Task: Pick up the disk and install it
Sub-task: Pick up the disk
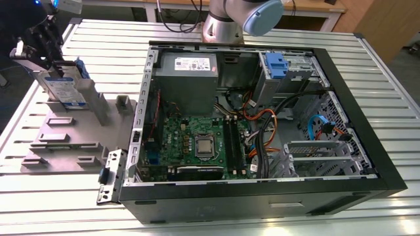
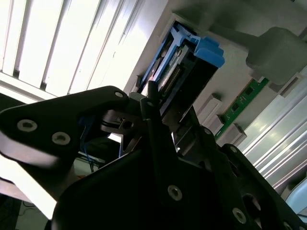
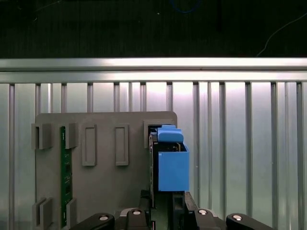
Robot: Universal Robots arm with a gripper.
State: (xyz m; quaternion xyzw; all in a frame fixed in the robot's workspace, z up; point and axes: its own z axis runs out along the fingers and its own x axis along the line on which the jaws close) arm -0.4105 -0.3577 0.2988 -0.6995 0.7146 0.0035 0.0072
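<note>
- We logged the disk [image 1: 62, 88] outside the open computer case [image 1: 262, 191], off the case wall on the exterior view's left. It stood on edge, label face showing, with its lower edge down at a grey fixture plate [image 1: 78, 130].
- The gripper [image 1: 51, 65] sat over the disk's upper edge, on the side of the plate farthest from the case.
- In the first wrist view the fingers [image 3: 146, 208] were closing on the disk, one beside each flat face.
- The disk's blue carrier rails [image 3: 172, 167] stuck out past the fingers. In the second wrist view they ran along its edges.
- A green circuit board [image 3: 63, 177] stood in another slot of the same plate, well apart from the disk.
- Inside the case, a grey power-supply box [image 1: 187, 73] filled one corner.
- A metal drive cage with a blue latch [image 1: 279, 64] sat in the corner next to it, along the same case wall.
- The motherboard [image 1: 196, 142] lay flat on the case floor, beside the power-supply box.
- A slatted metal counter [image 1: 367, 73] carried both the case and the plate.
- The arm's base [image 1: 226, 24] rose from the counter, just outside the case wall nearest the power-supply box.
</note>
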